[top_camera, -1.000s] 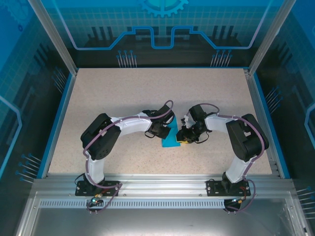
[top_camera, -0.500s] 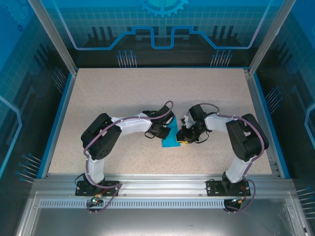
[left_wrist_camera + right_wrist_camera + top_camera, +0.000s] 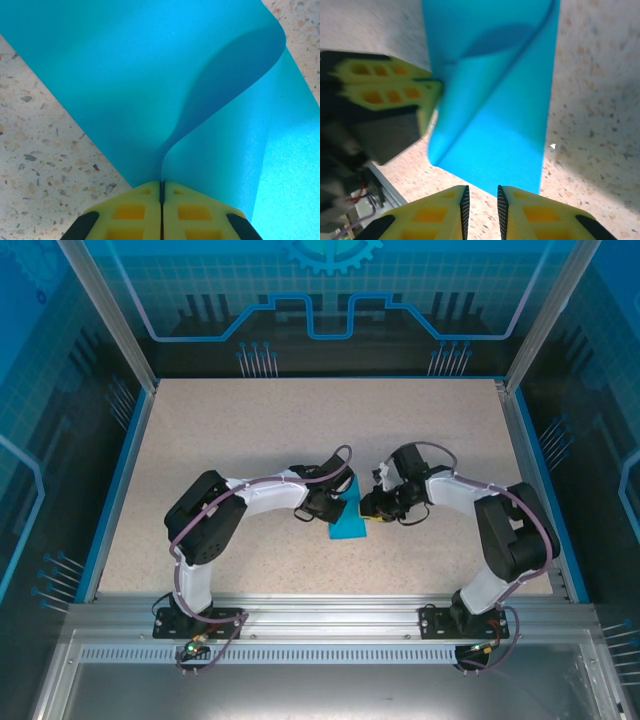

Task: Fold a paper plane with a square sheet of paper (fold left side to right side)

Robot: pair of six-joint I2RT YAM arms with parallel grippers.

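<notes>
Right pincer [image 3: 481,193] now off sheet [image 3: 495,110]

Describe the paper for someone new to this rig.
On the speckled beige table, look between the left claw and right claw. The sheet of paper lies there, curled over, one edge pinched by the left claw. It is thin and bright blue; both claws are yellow-tipped.

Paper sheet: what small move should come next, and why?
Probably the left gripper should hold its pinched edge still while the right gripper moves to press the fold: the paper arches over, not yet flat, and the right gripper sits open, just clear of it.
</notes>
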